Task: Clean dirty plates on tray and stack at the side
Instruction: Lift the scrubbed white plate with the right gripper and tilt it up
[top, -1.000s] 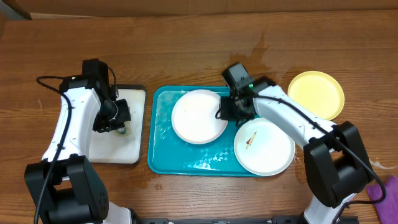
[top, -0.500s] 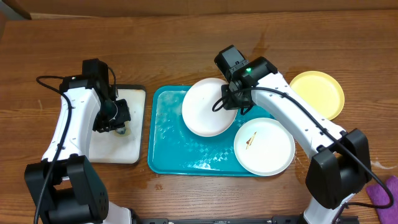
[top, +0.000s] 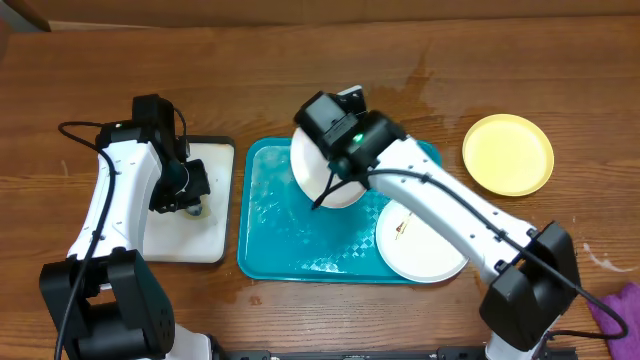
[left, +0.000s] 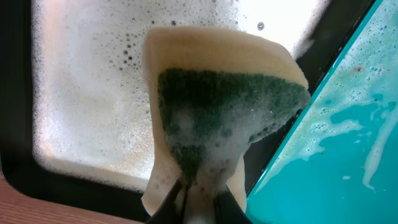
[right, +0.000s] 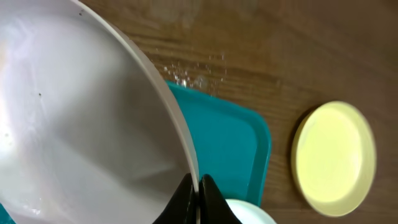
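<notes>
Since half a second ago the right arm (top: 440, 200) has lifted and turned its gripper over the teal tray (top: 285, 240), and the white plate (top: 318, 170) it carries now hangs tilted over the tray's far middle instead of lying flat; the left arm has not shifted. From overhead, a second white plate (top: 420, 245) with a thin orange smear lies at the tray's near right corner, overlapping the rim. The yellow-green plate (top: 508, 152) sits on the bare wood well right of the tray. The left gripper (top: 190, 185) hangs over a small white tray (top: 185, 240) with a black rim, just left of the teal one. A purple cloth (top: 625, 305) shows at the table's right edge. In the left wrist view, the left gripper's fingers are pinched tight at the bottom of the frame on a yellow sponge (left: 217, 106). Its green scouring face is wet with suds. Behind it lie the foamy floor of the small white tray and, to the right, the teal tray streaked with soapy water. In the right wrist view, the right gripper (right: 196, 190) is clamped closed on the rim of the white plate, which fills the left side and looks clean apart from a few tiny specks. Beyond it are a corner of the teal tray, water drops on the wood, the yellow-green plate lying flat, and a sliver of the second white plate at the bottom edge.
</notes>
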